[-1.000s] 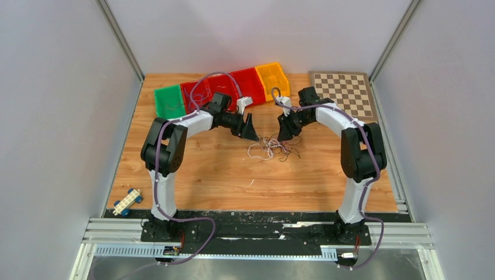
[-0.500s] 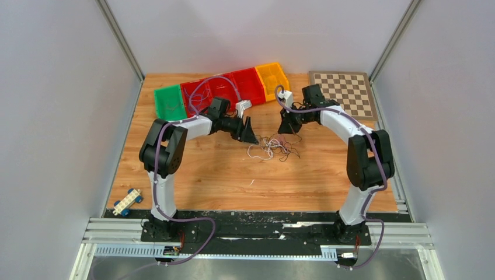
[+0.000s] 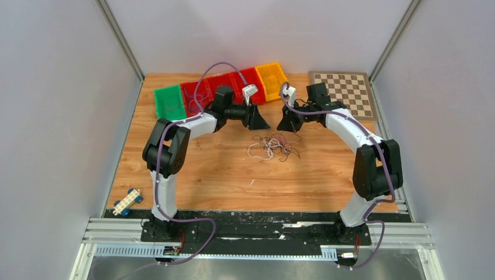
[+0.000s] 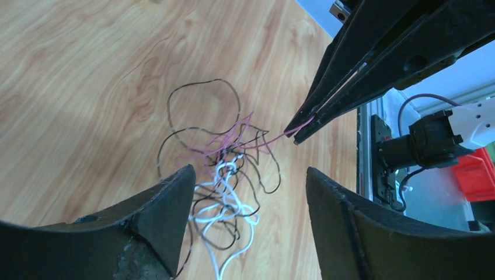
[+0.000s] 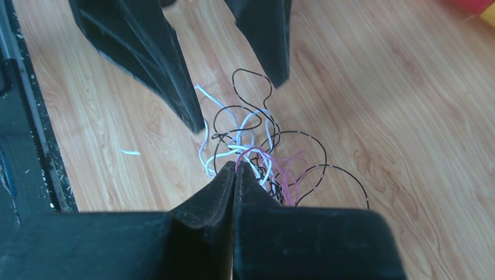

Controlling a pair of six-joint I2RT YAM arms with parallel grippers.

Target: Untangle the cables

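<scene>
Over open tabletop (image 3: 204,169), right tool (image 5: 234,166) pinches pink cable (image 5: 289,172); left tool (image 4: 250,171) gapes wide.

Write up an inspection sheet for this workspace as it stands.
Surface: wooden table, one small white scrap lying loose.
Job's things: cables in one tangle mid-table, black, white and pink strands intertwined.
Clutter: green bin, red bins, orange bin and chessboard along the far edge; toy car near left.
Grippers: left gripper open, empty, by the tangle; right gripper shut on the pink wire.
Cables: purple hoses run along both arms.
Surroundings: grey walls; metal rail at the near edge.
</scene>
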